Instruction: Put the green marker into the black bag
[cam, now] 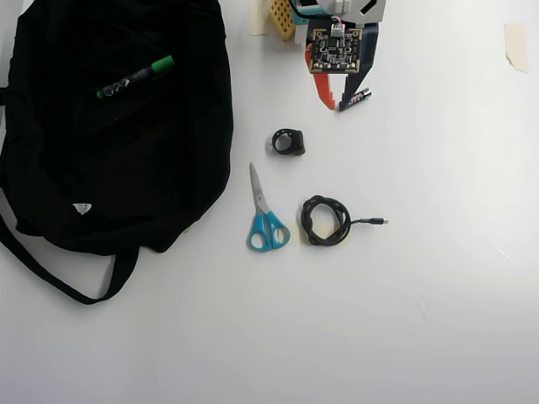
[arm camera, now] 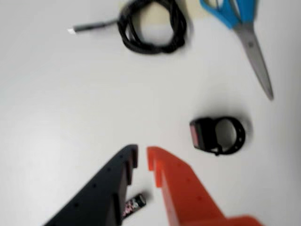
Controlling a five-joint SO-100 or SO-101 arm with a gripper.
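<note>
Scissors [cam: 266,218] and ring [cam: 289,141] flank bag [cam: 50,168].

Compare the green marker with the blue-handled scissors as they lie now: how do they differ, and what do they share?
The green marker lies on the black bag; the scissors lie on the bare table. The marker is a black barrel with a green cap; the scissors have grey blades and blue handles. Both are of similar length, and neither is held.

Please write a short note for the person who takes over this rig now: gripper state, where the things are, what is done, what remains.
Gripper: empty, jaws only slightly apart, near the top edge in the overhead view, beside a small battery.
Green marker: lying on top of the black bag, on its upper part.
Done: marker rests on the bag.
Left: whether it is actually inside cannot be told; check this.
</note>
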